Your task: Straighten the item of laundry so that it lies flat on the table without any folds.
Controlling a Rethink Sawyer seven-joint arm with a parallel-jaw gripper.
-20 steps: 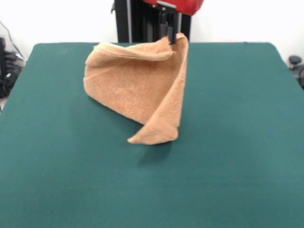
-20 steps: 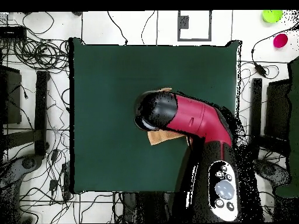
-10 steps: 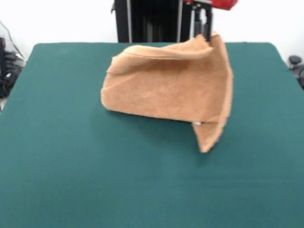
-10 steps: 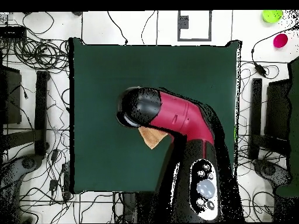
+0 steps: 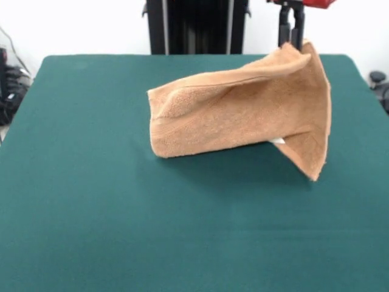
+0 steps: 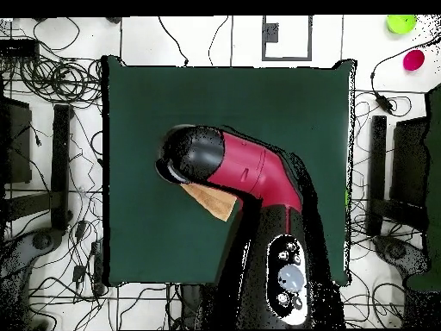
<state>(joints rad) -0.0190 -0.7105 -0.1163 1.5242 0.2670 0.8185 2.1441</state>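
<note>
Risk first, working from the near edge of the large dark green cloth-topped table [image 5: 121,231] toward the back. The near half of the table is bare; nothing there to snag. Further in, the small tan-orange terry-cloth towel [image 5: 243,118] hangs mostly in the air: one lower corner dangles just above the table on the front view's right, and the opposite end sags low, whether touching the cloth I cannot tell. A fold runs along the top edge, doubling the cloth over itself. If I lower it as it hangs, I judge that the doubled part will land on itself and the fold will stay. If I pull sideways too fast, the free corner may flip under. My grip is on one corner only, so a slip would drop the whole piece in a heap. My black gripper [image 5: 290,31] is clamped on the towel's topmost corner, right of centre in the front view; the towel hangs below and trails away from it. In the overhead view my arm covers nearly all of it.
</note>
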